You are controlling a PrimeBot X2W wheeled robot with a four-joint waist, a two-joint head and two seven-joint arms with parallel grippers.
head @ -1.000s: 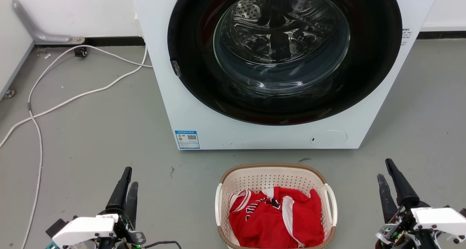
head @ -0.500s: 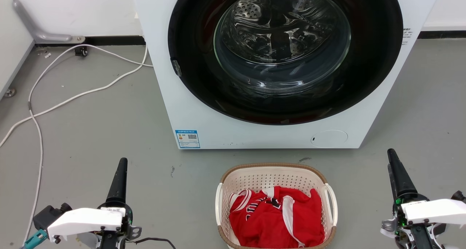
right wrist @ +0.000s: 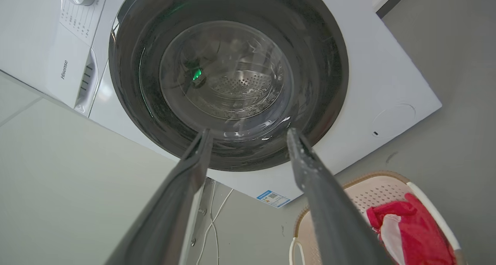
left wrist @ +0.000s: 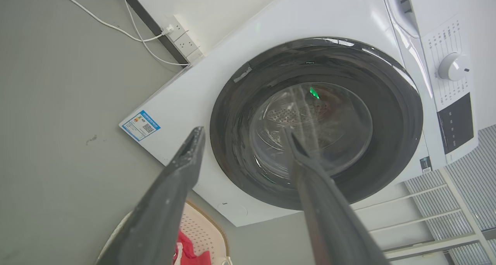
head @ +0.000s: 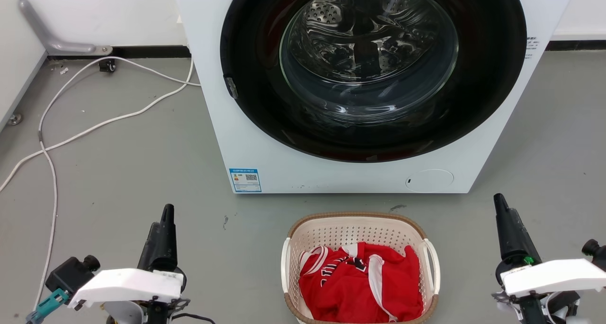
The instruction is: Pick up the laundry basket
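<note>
Rolled at the wrist over the last second: left gripper [head: 161, 216] and right gripper [head: 498, 201], fingers then side by side from the head view, now stacked nearly edge-on, with tips a little nearer the washer [head: 246, 139]. Slight drift of the whole head view as well, so camera motion, not the washer's.

Washer door [head: 374, 68] shut, glass facing out. On the floor [head: 118, 172] just before the washer's front, centred under the door: basket [head: 360, 216], upright and untouched, red garment [head: 360, 286] heaped inside below the rim. White loop handles [head: 284, 262] on its two flanks, likely the reason for the arms' spacing. One gripper off the washer's lower left corner, the other off its lower right, each well apart from the basket, placed to close in on both handles together.

Forearms low, fingers [left wrist: 182, 168] aimed at the washer, leaning a touch toward each other. In the wrist views both pairs spread wide, nothing between them. By the look of it, approach only; no contact yet.
</note>
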